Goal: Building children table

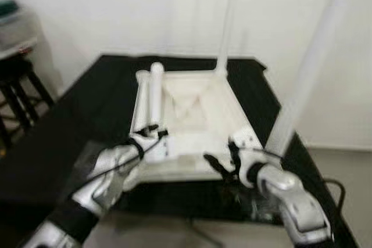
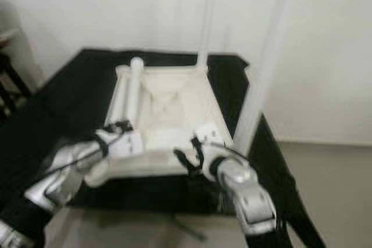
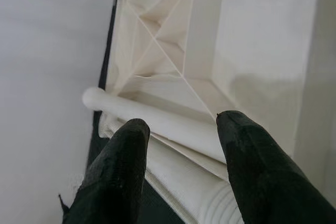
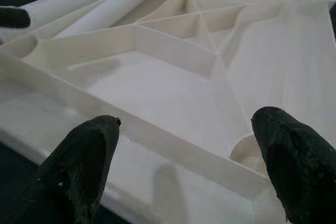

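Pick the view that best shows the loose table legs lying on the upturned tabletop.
Left eye view: both loose legs lie side by side along the tabletop's left edge. Left wrist view shows them close, between the left gripper's open fingers; right wrist view catches a corner.

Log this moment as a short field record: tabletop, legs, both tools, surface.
tabletop: white plastic tabletop, upside down, ribbed underside facing up
fitted legs: two white legs standing upright, far leg and near-right leg
loose legs: two legs lying along the tabletop's left side
left tool: left tool open, fingers either side of a lying leg
right tool: right tool open, over the tabletop's near edge
surface: black table
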`<state>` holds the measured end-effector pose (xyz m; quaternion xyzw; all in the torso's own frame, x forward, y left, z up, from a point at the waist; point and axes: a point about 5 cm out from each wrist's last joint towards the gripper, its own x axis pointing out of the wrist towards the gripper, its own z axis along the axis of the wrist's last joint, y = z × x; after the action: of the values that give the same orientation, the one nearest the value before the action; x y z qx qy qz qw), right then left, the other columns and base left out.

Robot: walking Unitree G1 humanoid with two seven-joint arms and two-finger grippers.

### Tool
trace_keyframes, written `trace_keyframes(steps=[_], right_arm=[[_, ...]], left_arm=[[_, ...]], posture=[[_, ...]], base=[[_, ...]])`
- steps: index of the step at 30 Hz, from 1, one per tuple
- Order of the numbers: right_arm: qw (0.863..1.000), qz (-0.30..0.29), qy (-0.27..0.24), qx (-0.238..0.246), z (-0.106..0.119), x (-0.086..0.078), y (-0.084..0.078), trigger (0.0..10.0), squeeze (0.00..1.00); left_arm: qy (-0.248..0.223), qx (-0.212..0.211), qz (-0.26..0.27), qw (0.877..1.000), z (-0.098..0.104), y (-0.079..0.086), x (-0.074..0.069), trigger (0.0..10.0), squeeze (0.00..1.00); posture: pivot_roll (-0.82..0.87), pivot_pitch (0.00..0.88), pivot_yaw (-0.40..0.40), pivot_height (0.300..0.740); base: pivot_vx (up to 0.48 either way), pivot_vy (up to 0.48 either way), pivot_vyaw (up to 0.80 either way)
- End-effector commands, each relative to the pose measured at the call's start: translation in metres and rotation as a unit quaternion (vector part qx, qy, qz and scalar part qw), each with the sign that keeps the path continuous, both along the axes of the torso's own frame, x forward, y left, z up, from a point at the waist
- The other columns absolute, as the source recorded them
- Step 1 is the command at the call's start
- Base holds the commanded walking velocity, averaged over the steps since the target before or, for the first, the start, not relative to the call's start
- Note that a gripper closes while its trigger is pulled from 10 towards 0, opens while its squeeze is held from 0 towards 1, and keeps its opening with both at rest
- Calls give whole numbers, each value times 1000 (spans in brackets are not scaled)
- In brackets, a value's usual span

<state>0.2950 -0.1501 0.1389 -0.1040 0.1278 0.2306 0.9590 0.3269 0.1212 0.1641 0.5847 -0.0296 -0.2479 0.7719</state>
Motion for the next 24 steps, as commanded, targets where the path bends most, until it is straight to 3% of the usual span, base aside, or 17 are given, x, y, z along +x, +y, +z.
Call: trace_keyframes(steps=[1, 5, 24], right_arm=[[1000, 3, 2, -4, -2, 0, 3, 10000, 0], [1000, 5, 3, -7, -2, -1, 4, 10000, 0], [999, 25, 14, -15, -5, -4, 9, 10000, 0]], left_arm=[[18, 34, 34, 999, -11, 19, 3, 10000, 0], [15, 37, 39, 998, -12, 22, 3, 10000, 0], [23, 56, -30, 998, -18, 3, -2, 10000, 0]], posture=[[-26, 0, -48, 740], [-26, 0, -45, 740], [-35, 0, -34, 740]], base=[[0, 480, 0], [0, 480, 0], [0, 0, 0]])
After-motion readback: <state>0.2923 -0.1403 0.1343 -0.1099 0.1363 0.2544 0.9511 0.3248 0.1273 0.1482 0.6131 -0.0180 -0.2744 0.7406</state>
